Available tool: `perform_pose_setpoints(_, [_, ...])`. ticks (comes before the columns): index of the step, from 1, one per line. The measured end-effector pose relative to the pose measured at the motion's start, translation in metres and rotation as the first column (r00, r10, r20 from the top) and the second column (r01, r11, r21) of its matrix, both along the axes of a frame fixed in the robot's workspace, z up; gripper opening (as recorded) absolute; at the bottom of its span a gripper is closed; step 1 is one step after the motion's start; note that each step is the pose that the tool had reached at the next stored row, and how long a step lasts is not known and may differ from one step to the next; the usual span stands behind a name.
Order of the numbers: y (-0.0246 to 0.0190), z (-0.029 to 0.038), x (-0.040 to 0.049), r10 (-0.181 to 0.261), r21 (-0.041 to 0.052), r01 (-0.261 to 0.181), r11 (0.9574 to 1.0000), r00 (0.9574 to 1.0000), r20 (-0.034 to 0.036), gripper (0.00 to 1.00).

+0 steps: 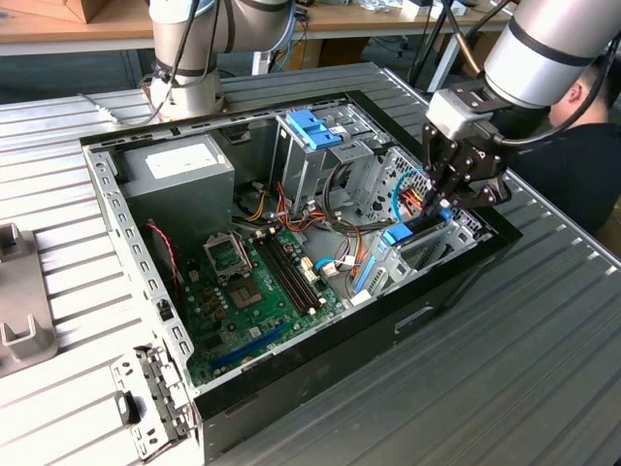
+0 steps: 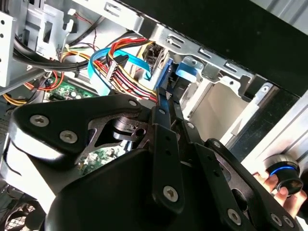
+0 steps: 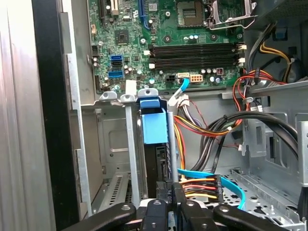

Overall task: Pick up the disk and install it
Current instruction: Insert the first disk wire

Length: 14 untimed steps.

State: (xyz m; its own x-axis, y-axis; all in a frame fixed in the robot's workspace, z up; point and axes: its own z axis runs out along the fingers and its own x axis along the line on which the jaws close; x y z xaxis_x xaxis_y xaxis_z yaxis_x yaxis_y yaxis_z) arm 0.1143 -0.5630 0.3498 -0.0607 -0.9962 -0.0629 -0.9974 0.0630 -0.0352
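Your fingers (image 3: 169, 204) are closed on the rear edge of the disk (image 3: 157, 163), which stands on edge between them with its long axis running straight ahead of the fingers into the drive bay (image 3: 115, 144). In the first wrist view the disk's light blue carrier tab (image 3: 154, 121) lies at the far end, level with the bay's metal rails, so the disk appears already most of the way into its slot, a judgement from how little of its body shows outside. Beside the fingers, a bundle of red, yellow and orange power wires (image 3: 199, 186) and a flat blue cable (image 3: 226, 180) pass close to the disk's rear end. Beyond the bay you see the motherboard (image 3: 159, 43) with its memory slots. In the exterior view the gripper (image 1: 441, 199) reaches down into the front corner of the open computer case (image 1: 107, 194), which lies on the ribbed metal counter (image 1: 505, 369).
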Motion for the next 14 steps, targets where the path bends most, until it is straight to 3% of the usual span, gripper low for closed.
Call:
perform_pose_setpoints(6, [0.0015, -0.0001, 0.0003, 0.0, -0.0002, 0.0, 1.0, 1.0, -0.0014, 0.17])
perform_pose_setpoints(7, [0.0016, -0.0004, 0.0005, 0.0, 0.0, 0.0, 1.0, 0.9999, -0.0116, 0.17])
perform_pose_setpoints(8, [0.0015, -0.0008, 0.0008, 0.0, 0.0001, 0.0, 1.0, 0.9996, -0.0277, 0.17])
perform_pose_setpoints(9, [0.0015, -0.0009, 0.0009, 0.0, -0.0001, 0.0, 1.0, 0.9992, -0.0388, 0.17])
perform_pose_setpoints(12, [0.0015, -0.0015, 0.0014, 0.0, -0.0002, 0.0, 1.0, 0.9982, -0.0606, 0.17])
perform_pose_setpoints(14, [0.0015, -0.0021, 0.0035, 0.0, -0.0002, 0.0, 1.0, 0.9957, -0.0932, 0.17])
